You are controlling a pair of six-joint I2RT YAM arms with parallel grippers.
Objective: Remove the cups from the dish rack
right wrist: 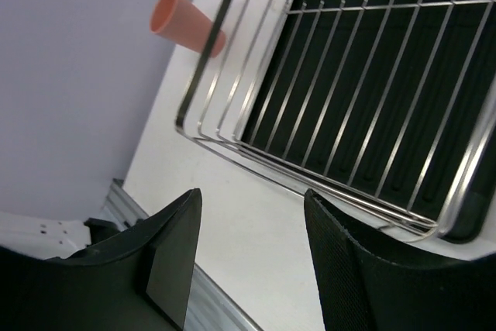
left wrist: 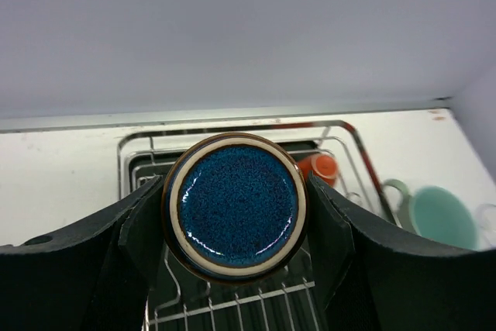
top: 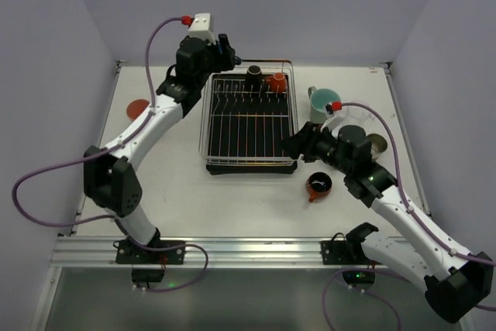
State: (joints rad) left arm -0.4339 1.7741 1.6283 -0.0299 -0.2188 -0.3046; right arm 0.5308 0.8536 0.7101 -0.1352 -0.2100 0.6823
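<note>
Blue glaze, speckled and glossy, fills the middle of the left wrist view. The blue cup (left wrist: 235, 205) is clamped between the black pads of the left hand (top: 228, 52), above the far end of the dish rack (top: 248, 125). A cream ring faces the lens, but I can't tell if that's its mouth or its base, and no handle shows. The top view shows only a bit of that cup, because the hand covers the rest.

The top view does show two cups standing at the rack's far end, the black cup (top: 253, 75) and the orange cup (top: 277, 81). The left wrist catches only the orange one, peeking out beside the blue cup.

On the table (top: 186, 184) right of the rack sit the teal cup (top: 324, 102) and, nearer us, the red cup (top: 318, 184). Another cup (top: 377, 145) further right is half hidden by the right arm, and its colour is unclear.

Left of the rack, the salmon-pink cup (top: 138, 108) is just a disc from above. The right wrist view shows its tapered side through the wire.

The right hand (right wrist: 252, 215) is part open with nothing between its fingers, beside the rack's near right corner.
</note>
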